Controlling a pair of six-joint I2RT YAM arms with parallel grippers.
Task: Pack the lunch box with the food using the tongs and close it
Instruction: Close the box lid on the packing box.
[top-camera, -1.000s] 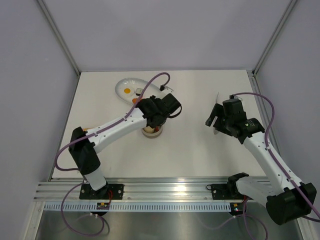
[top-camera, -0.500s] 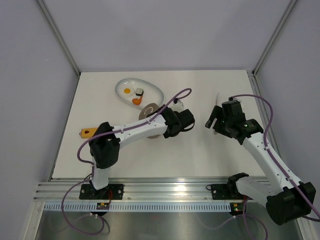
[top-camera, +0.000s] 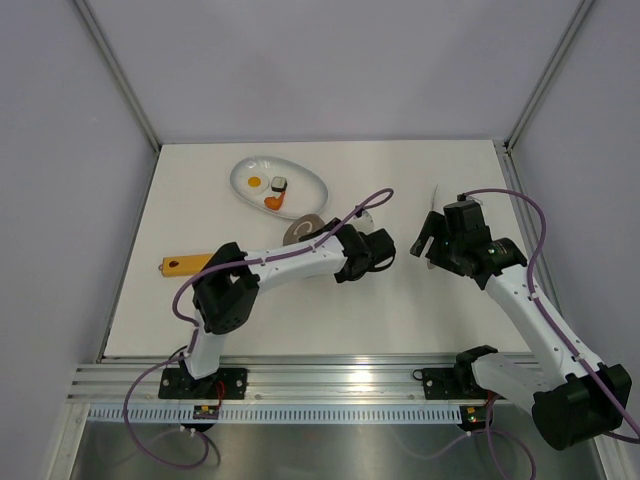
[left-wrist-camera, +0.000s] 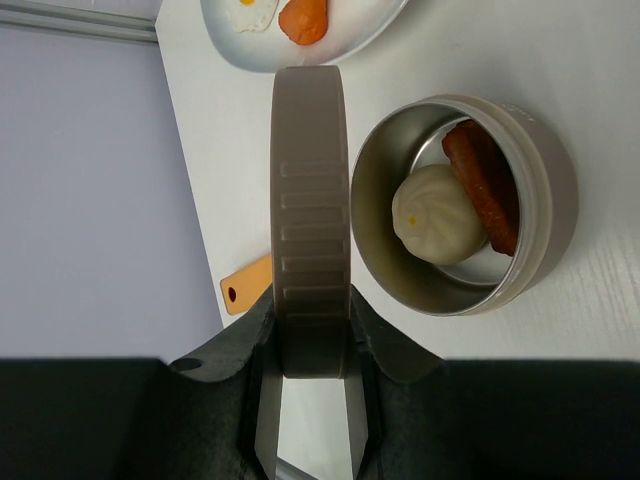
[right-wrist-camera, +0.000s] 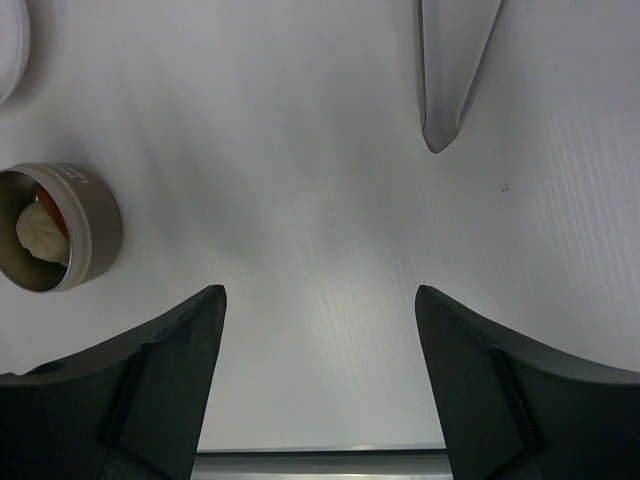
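Tin (left-wrist-camera: 548, 150) holds bun (left-wrist-camera: 435, 213) and sausage (left-wrist-camera: 488, 188); left fingers (left-wrist-camera: 385, 350) pinch lid (left-wrist-camera: 310, 230), right fingers (right-wrist-camera: 165, 370) spread.

One lunch box (left-wrist-camera: 553, 200), one lid (left-wrist-camera: 310, 200), one plate (top-camera: 306, 183), one tongs (right-wrist-camera: 442, 115), five food pieces (left-wrist-camera: 435, 215), one orange tab (top-camera: 185, 264).

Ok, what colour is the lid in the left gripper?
Grey-brown; the lid shows best in the left wrist view.

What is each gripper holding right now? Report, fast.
Left gripper: closed on the lid, held edge-on.
Right gripper: open, holding nothing.
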